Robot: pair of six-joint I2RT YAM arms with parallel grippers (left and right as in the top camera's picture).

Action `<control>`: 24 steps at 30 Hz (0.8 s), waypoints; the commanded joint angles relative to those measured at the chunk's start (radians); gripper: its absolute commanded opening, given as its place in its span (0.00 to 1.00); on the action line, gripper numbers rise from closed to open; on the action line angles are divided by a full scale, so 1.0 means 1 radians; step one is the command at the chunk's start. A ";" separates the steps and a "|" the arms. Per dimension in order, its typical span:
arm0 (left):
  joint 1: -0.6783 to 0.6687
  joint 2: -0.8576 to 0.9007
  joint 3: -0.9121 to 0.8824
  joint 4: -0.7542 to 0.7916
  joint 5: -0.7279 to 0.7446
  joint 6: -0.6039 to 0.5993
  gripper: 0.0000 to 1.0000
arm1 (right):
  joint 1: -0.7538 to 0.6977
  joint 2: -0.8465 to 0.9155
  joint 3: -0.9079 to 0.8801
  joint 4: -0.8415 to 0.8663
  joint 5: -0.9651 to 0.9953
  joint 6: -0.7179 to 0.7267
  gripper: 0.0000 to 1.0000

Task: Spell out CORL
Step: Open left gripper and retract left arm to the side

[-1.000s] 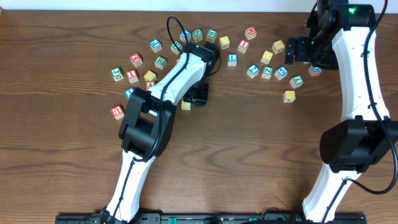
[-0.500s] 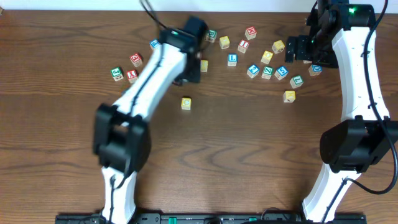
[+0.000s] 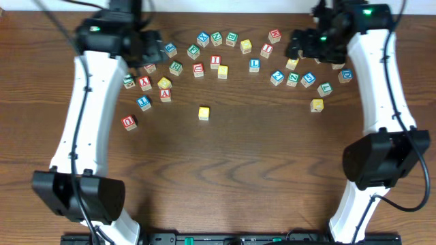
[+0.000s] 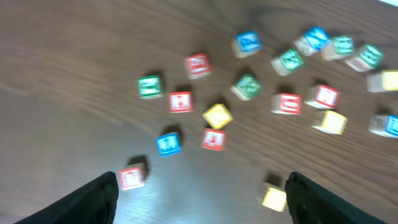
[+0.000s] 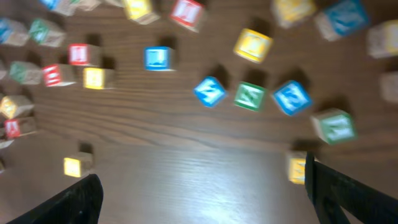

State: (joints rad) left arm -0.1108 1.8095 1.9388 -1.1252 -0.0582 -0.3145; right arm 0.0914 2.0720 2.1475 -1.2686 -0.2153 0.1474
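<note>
One yellow-topped cube [image 3: 204, 113] lies alone on the bare wood below the scattered blocks; it also shows in the left wrist view [image 4: 273, 198] and the right wrist view [image 5: 73, 165]. A white cube with a blue L [image 3: 254, 64] sits in the back row, clear in the right wrist view [image 5: 158, 58]. Another yellow cube [image 3: 317, 105] lies at the right [image 5: 297, 168]. The letters are too blurred to pick out the green R. My left gripper [image 3: 139, 45] hangs open and empty at the back left [image 4: 202, 205]. My right gripper [image 3: 303, 43] is open and empty at the back right [image 5: 202, 199].
Several lettered cubes in red, green, blue and yellow are strewn in an arc across the back of the wooden table [image 3: 218, 177]. A red cube [image 3: 129, 122] and a blue cube [image 3: 143, 102] lie at the left. Both white arms rise from the front edge.
The left arm has swung from the middle to the back left, leaving the yellow cube on the wood, its jaws now wider. The right gripper has shifted a little leftward.
</note>
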 commanded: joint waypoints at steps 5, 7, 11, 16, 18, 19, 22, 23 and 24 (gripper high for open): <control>0.148 -0.013 0.002 -0.061 -0.005 0.003 0.85 | 0.163 -0.014 0.008 0.098 0.093 0.095 0.97; 0.166 -0.013 0.002 -0.065 -0.005 0.003 0.85 | 0.193 -0.009 0.008 0.125 0.094 0.108 0.95; 0.185 -0.013 0.002 -0.067 -0.005 0.004 0.85 | 0.232 0.008 0.008 0.169 0.097 0.122 0.87; 0.196 -0.013 0.002 -0.063 -0.005 0.003 0.85 | 0.243 0.036 0.032 0.234 0.126 0.114 0.81; 0.196 -0.013 0.002 -0.064 -0.005 0.004 0.85 | 0.243 0.056 0.040 0.278 0.138 0.088 0.81; 0.195 -0.013 0.002 -0.064 -0.005 0.003 0.85 | 0.243 0.064 0.040 0.305 0.138 0.073 0.81; 0.195 -0.013 0.002 -0.069 -0.005 0.004 0.85 | 0.244 0.109 0.040 0.389 0.166 0.061 0.81; 0.195 -0.013 0.002 -0.071 -0.005 0.003 0.85 | 0.244 0.126 0.040 0.410 0.165 0.056 0.80; 0.195 -0.013 0.002 -0.074 -0.005 0.003 0.86 | 0.244 0.142 0.040 0.431 0.165 0.056 0.80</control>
State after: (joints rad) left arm 0.0784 1.8080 1.9388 -1.1881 -0.0578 -0.3134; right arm 0.3325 2.1460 2.1719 -0.8749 -0.0841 0.2306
